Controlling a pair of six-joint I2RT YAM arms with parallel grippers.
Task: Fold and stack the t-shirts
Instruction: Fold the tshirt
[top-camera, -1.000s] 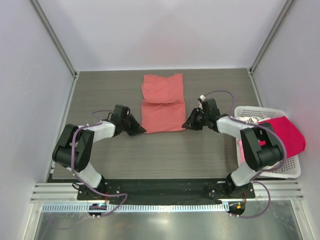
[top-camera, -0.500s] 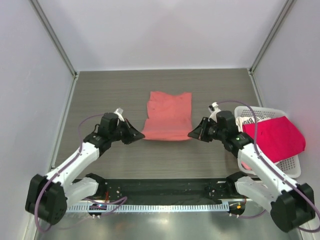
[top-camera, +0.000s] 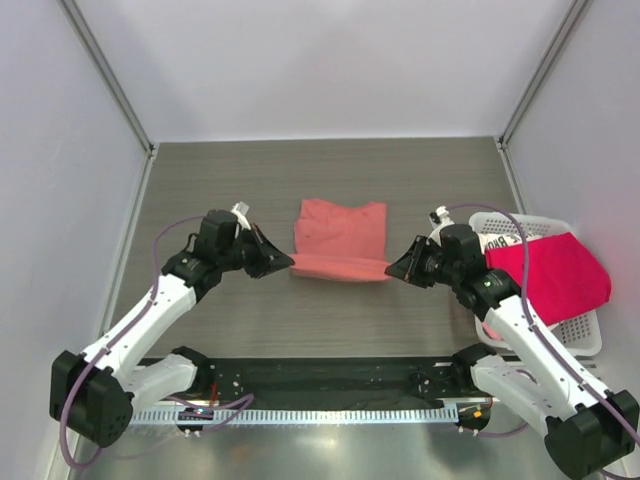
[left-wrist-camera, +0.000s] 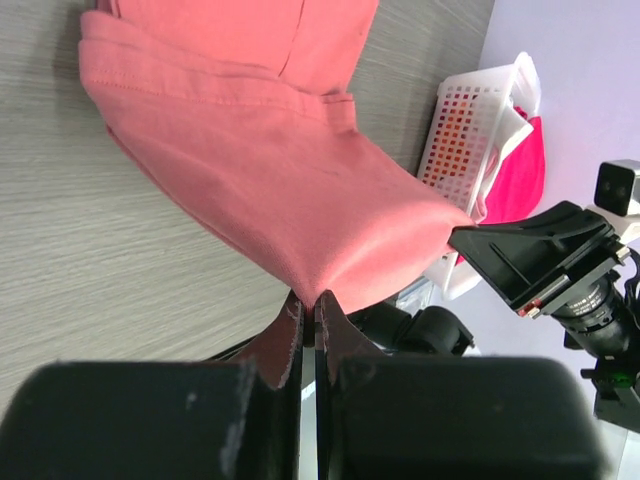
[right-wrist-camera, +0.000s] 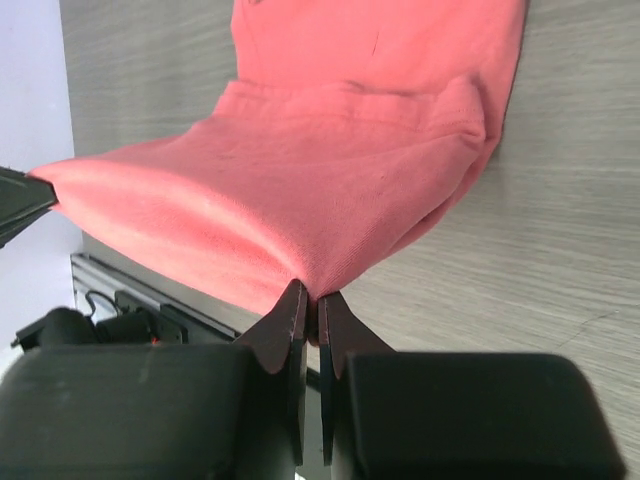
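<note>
A salmon-coral t-shirt (top-camera: 341, 238) lies partly folded at mid-table, its near edge raised off the wood. My left gripper (top-camera: 288, 263) is shut on the shirt's near left corner (left-wrist-camera: 312, 285). On the other side my right gripper (top-camera: 391, 268) is shut on the near right corner (right-wrist-camera: 318, 285). Between the two the cloth (right-wrist-camera: 330, 190) hangs taut, and its far part rests on the table. A crimson-pink t-shirt (top-camera: 562, 274) drapes over the basket at the right. Behind it a white t-shirt with dark lettering (top-camera: 495, 240) peeks out.
A white lattice basket (top-camera: 545, 334) stands at the table's right edge, close behind my right arm. Pale walls enclose the grey wood table (top-camera: 220, 180) on three sides. A black base rail (top-camera: 330, 375) runs along the near edge.
Both arms have lifted the shirt's near edge and carried it slightly toward the near side. The shirt now shows shorter from above, with its near corners raised.
</note>
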